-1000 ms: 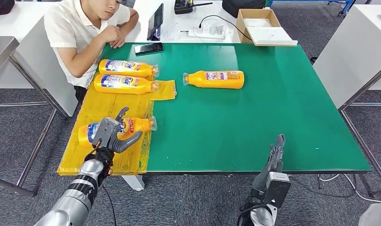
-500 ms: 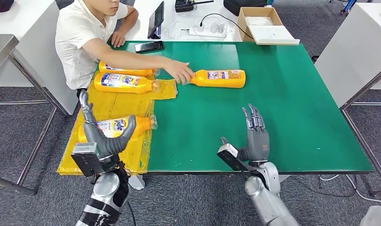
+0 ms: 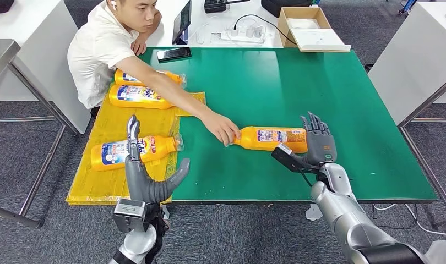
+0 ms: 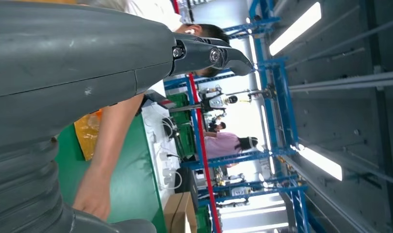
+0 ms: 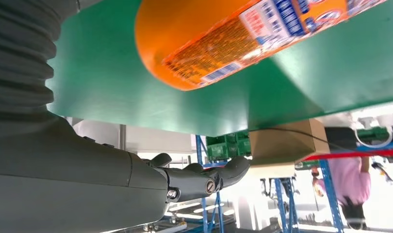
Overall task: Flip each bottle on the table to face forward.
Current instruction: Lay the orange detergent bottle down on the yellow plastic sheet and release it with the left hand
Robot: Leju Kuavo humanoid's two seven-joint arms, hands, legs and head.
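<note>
cardboard box [image 3: 304,28] — white item inside

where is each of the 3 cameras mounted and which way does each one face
Head view: high on the robot, looking forward and down at the green table; left hand and right hand rise from below.
Left wrist view: behind the left hand, facing across the table toward the person's arm and the blue racks beyond.
Right wrist view: behind the right hand, facing the orange bottle.
Shared: that bottle lies before the right hand in the head view too.
</note>
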